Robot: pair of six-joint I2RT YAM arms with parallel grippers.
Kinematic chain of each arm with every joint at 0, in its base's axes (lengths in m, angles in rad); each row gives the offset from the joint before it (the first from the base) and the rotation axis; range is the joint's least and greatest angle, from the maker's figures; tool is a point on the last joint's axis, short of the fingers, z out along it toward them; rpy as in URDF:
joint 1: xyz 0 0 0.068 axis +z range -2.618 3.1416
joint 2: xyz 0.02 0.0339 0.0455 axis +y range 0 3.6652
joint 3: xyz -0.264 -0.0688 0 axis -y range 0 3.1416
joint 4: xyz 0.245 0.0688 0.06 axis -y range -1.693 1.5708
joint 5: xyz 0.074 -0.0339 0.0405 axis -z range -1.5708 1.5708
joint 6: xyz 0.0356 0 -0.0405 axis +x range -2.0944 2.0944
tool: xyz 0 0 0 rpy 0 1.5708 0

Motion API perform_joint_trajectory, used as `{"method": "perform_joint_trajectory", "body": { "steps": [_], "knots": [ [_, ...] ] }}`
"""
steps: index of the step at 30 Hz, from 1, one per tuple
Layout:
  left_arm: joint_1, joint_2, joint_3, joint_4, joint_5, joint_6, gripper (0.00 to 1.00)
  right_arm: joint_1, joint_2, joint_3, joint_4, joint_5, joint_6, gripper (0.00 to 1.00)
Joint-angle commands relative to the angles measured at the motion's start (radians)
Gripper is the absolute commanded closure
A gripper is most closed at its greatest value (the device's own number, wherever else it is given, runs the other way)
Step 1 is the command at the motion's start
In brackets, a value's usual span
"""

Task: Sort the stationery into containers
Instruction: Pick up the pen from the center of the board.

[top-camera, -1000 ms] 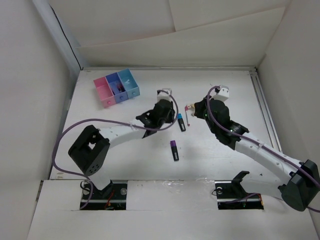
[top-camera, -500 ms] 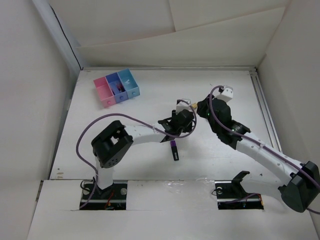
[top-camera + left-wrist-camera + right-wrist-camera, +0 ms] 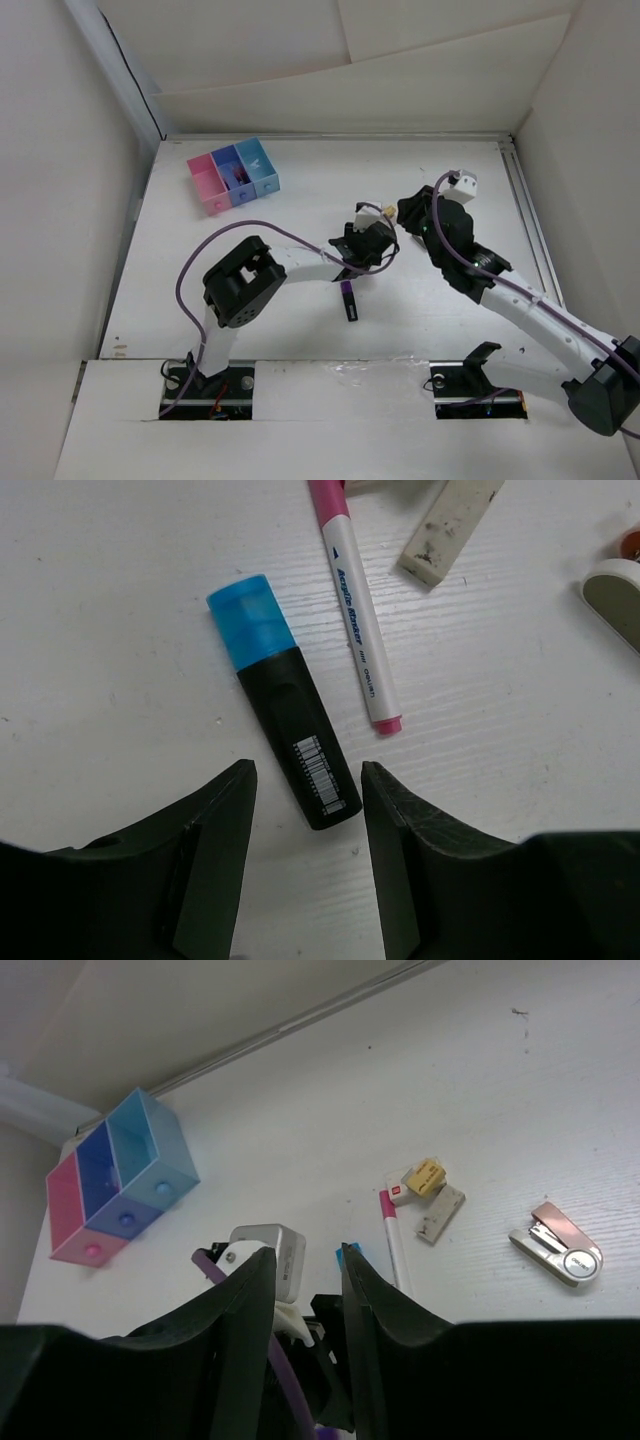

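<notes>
The left jaws stand open over the table (image 3: 120,600) and grip nothing. The dark end of the blue-capped marker (image 3: 283,695) lies between the two fingers (image 3: 215,860) without touching them, and its cap points away from the jaws. Just beside the marker lies a pink pen (image 3: 356,630), almost parallel to it. A grey eraser (image 3: 450,525) lies near the pen's far end. The right jaws are also open and empty, in the air above the left wrist. In their view a yellow eraser (image 3: 426,1175) and a stapler (image 3: 556,1251) lie on the table. The purple marker (image 3: 349,300) lies alone, nearer to the arm bases. The bins (image 3: 233,176) stand well apart in the far left corner. The middle one seems to hold something dark, but it is too small to tell.
</notes>
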Motion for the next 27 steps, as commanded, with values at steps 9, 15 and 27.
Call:
{"method": "perform_joint_trajectory", "body": {
  "steps": [9, 15, 27],
  "knots": [
    [0.000, 0.076, 0.071, -0.029, -0.052, -0.011, 0.59, -0.013, -0.023, -0.008, 0.012, -0.039, 0.009, 0.61],
    [0.000, 0.095, 0.071, -0.050, -0.084, -0.011, 0.81, -0.013, -0.023, -0.008, 0.012, -0.039, 0.009, 0.61],
    [0.029, -0.053, -0.091, 0.008, -0.106, -0.021, 1.00, -0.013, -0.032, -0.008, 0.012, -0.058, 0.009, 0.61]
  ]
}}
